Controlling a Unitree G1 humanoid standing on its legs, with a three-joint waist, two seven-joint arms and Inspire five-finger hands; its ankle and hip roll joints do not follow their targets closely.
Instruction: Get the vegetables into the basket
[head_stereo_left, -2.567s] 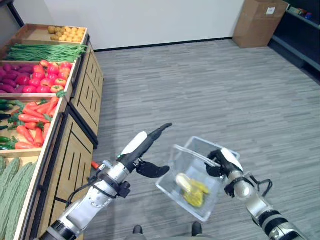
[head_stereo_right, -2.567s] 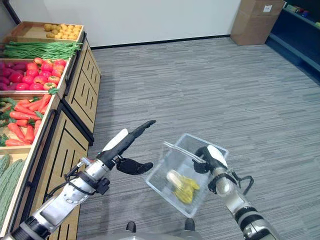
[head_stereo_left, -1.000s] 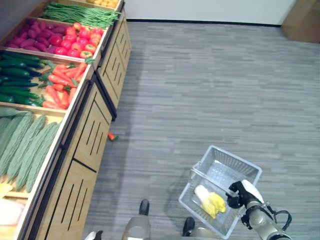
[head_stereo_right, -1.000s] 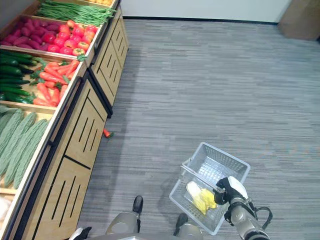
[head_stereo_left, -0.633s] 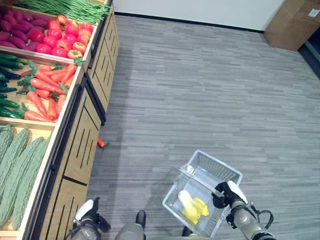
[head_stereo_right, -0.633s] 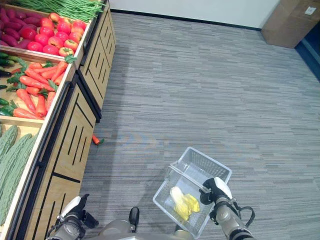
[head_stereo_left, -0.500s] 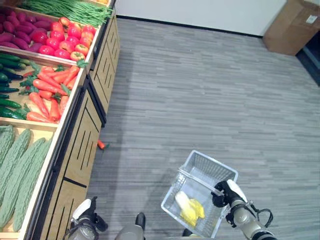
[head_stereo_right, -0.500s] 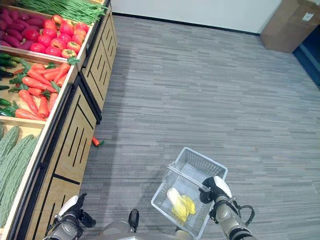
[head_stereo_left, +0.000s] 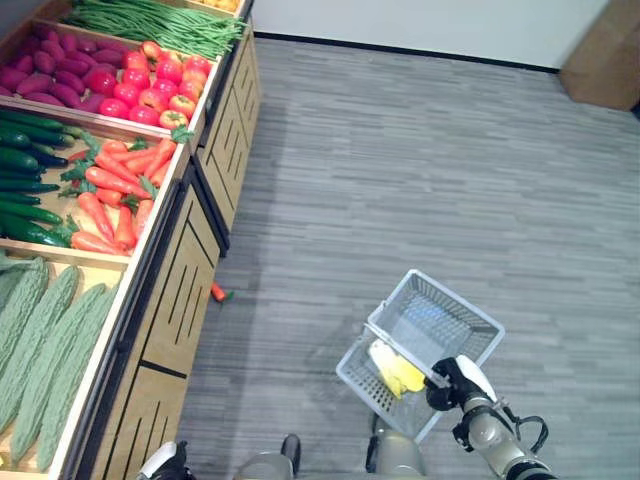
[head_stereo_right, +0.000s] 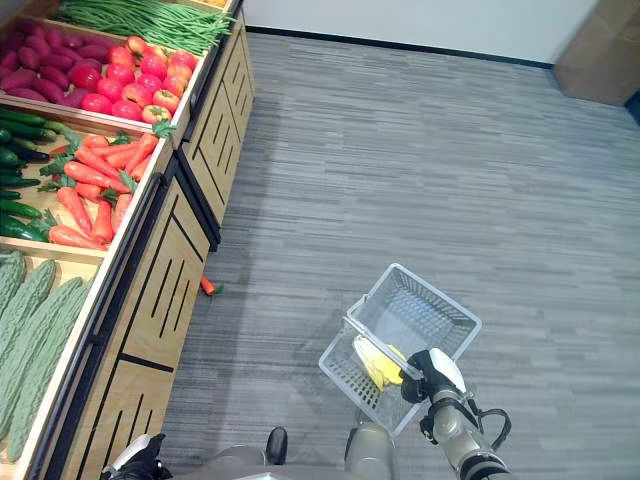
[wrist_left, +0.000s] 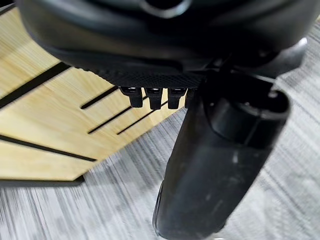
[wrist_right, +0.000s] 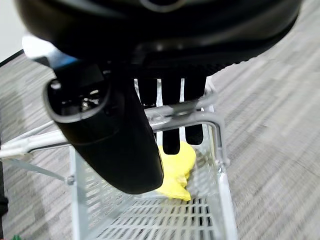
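Note:
My right hand (head_stereo_left: 462, 384) is shut on the wire handle (wrist_right: 186, 106) of a grey mesh basket (head_stereo_left: 436, 312), which hangs low over the floor at my right. A yellow leafy vegetable (head_stereo_left: 396, 370) lies in the basket, and the right wrist view shows the vegetable (wrist_right: 176, 163) just past my fingers. A wooden produce stand (head_stereo_left: 178, 290) runs along my left with carrots (head_stereo_left: 112, 190), cucumbers (head_stereo_left: 25, 175), bitter gourds (head_stereo_left: 55, 340), red tomatoes (head_stereo_left: 150, 90) and green beans (head_stereo_left: 150, 25). My left hand (head_stereo_left: 165, 462) hangs low beside the stand's front panel (wrist_left: 55, 125), open and holding nothing.
One small carrot (head_stereo_left: 220, 293) lies on the grey floor at the foot of the stand. Purple sweet potatoes (head_stereo_left: 55, 85) fill a tray at the back left. A cardboard box (head_stereo_left: 605, 55) stands far right by the wall. Open floor stretches ahead.
The camera has swung, shifting the whole picture. My left hand has dropped from in front of me to the bottom edge by the stand. The basket stays in my right hand.

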